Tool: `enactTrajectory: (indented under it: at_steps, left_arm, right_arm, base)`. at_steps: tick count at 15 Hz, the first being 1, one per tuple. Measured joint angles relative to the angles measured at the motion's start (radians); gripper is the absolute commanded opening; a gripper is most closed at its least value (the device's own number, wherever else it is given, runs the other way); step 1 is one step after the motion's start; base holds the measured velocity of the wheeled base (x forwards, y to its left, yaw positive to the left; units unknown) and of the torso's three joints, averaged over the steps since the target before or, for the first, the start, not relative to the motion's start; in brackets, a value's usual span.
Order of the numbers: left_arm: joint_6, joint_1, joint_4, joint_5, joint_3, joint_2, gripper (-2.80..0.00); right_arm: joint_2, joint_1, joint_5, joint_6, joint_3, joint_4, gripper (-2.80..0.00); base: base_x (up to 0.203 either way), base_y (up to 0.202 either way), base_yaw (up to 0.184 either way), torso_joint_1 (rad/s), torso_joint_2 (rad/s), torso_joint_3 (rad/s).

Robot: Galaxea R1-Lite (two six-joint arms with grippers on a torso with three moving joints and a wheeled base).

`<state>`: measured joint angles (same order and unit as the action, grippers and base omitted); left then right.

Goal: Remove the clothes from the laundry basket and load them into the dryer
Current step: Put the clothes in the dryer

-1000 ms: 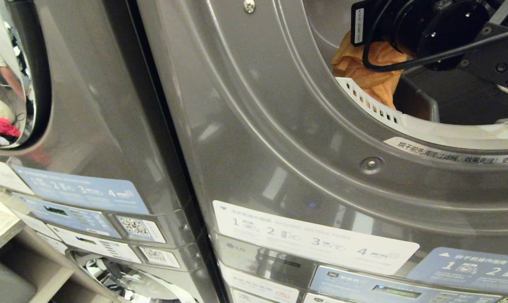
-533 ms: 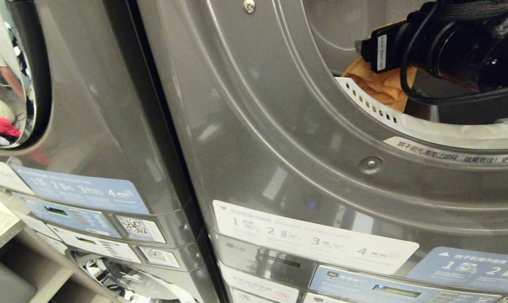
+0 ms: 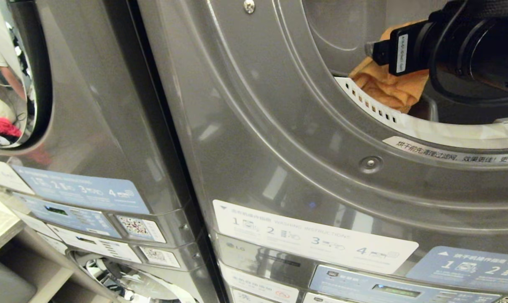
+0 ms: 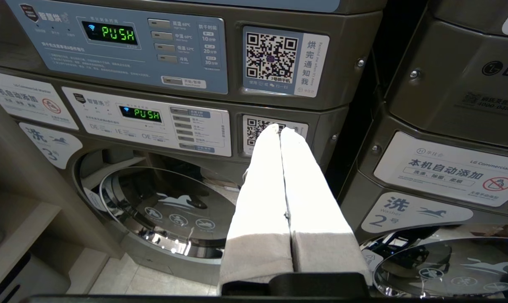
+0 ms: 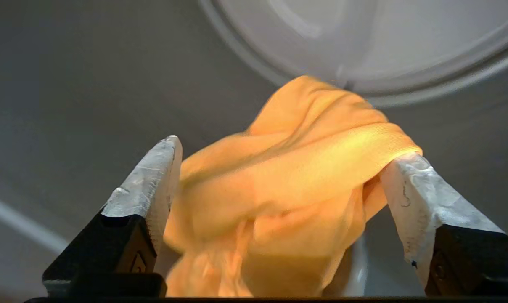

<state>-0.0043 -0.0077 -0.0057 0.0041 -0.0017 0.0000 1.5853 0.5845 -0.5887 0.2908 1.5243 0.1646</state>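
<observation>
Setting: grey dryer (image 3: pixel 279 126), drum open.
Right pincer (image 5: pixel 279 176): spread wide inside drum, orange garment (image 5: pixel 296 185) between fingers.
Left pincer (image 4: pixel 281 139): pressed together, empty.

The dryer (image 3: pixel 279 126) front is grey sheet metal with a smooth, semi-gloss finish that carries soft reflections. Its door-opening rim (image 3: pixel 405 122) is white matt plastic (perforated with small slots). The cloth (image 5: pixel 296 189) is soft orange knit fabric, matt and creased. The instruction labels (image 3: pixel 313 240) are smooth printed stickers with a slight sheen. The right gripper (image 5: pixel 279 185) fingers (image 5: pixel 153 176) are pale, rough and scuffed, on black matt plastic mounts. The washer door (image 4: pixel 170 210) is glossy chrome and glass.
</observation>
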Motion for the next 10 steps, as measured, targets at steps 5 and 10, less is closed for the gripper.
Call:
enactTrajectory:
  at_steps: [5, 10]
  left_arm:
    - [0.0, 0.0, 0.0, 0.0, 0.0, 0.0, -2.8]
    - [0.0, 0.0, 0.0, 0.0, 0.0, 0.0, -2.8]
  right_arm:
    - [-0.002, 0.009, 0.0, -0.173, 0.048, -0.229, 0.0]
    - [0.011, 0.012, -0.004, -0.199, 0.179, -0.28, 0.0]
  base:
    - [0.0, 0.0, 0.0, 0.0, 0.0, 0.0]
    - [0.0, 0.0, 0.0, 0.0, 0.0, 0.0]
